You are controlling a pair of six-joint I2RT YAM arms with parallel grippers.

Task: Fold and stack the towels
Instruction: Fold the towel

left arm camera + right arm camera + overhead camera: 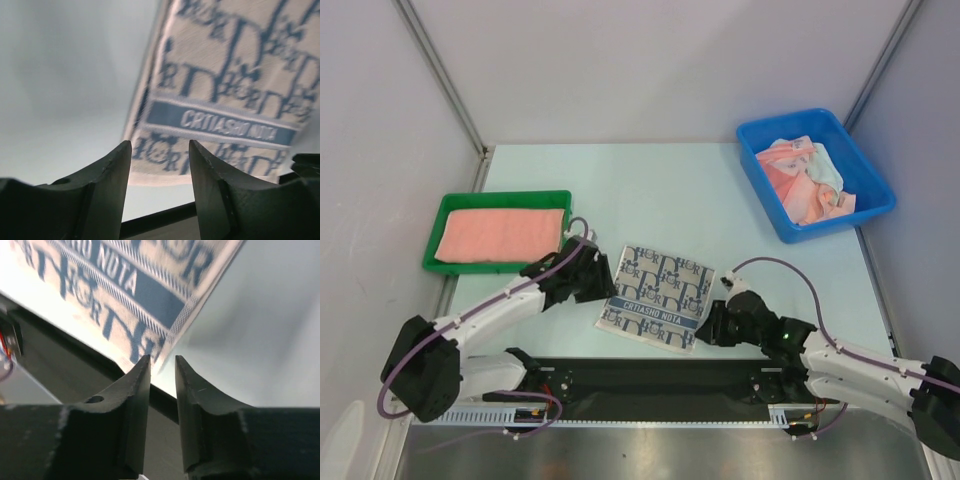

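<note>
A navy-and-white patterned towel [658,296] lies flat on the table between the two arms. My left gripper [604,283] sits at its left edge; in the left wrist view the gripper [160,146] is open, with the towel [225,75] just beyond its tips and nothing between the fingers. My right gripper [708,326] is at the towel's near right corner. In the right wrist view it [162,360] stands open by a narrow gap, with the towel corner [145,295] just past the tips. A folded salmon-pink towel [503,235] lies in the green tray [440,266]. Crumpled pink and white towels [807,178] fill the blue bin [868,178].
The green tray is at the left of the table and the blue bin at the back right. A black strip [660,375] runs along the near table edge between the arm bases. Grey walls enclose the table on three sides.
</note>
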